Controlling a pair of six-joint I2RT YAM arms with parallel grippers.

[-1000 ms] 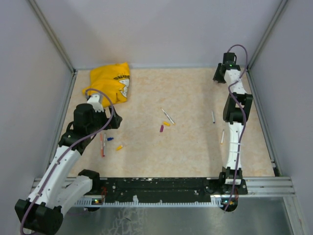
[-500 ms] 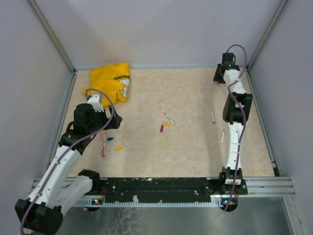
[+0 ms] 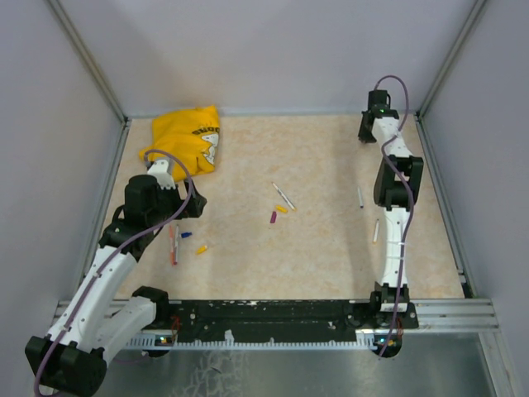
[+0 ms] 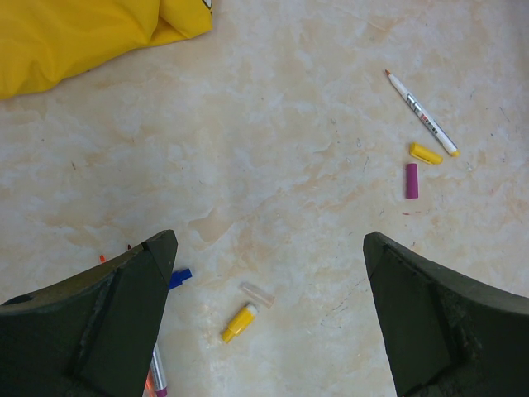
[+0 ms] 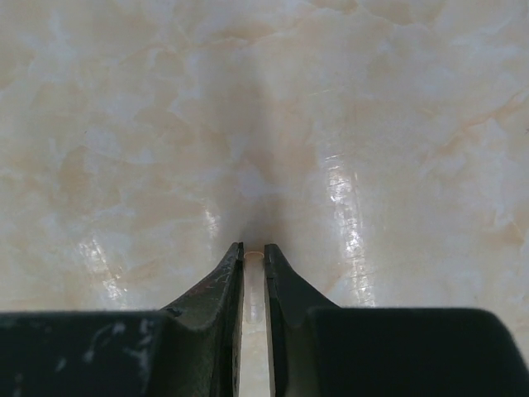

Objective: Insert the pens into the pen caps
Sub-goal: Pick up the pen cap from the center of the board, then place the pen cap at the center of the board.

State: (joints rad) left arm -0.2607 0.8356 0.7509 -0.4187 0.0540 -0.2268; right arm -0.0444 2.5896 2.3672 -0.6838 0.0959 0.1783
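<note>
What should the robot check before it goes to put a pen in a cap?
1. Is the left gripper open? Ok.
2. Is the yellow cap lying free, untouched? Ok.
3. Is the pen in the purple cap? Not ok, they lie apart.
4. Is the right gripper holding something? Cannot tell; its jaws are nearly together with a pale sliver between.
5. Is the yellow cloth off the caps? Ok.

Table [image 5: 124, 124] marble-look, smooth, glossy. Cloth [image 4: 74, 33] yellow fabric, creased, matt. Pen caps [image 4: 425, 153] smooth plastic. Left claw [image 4: 270, 237] matt black.
</note>
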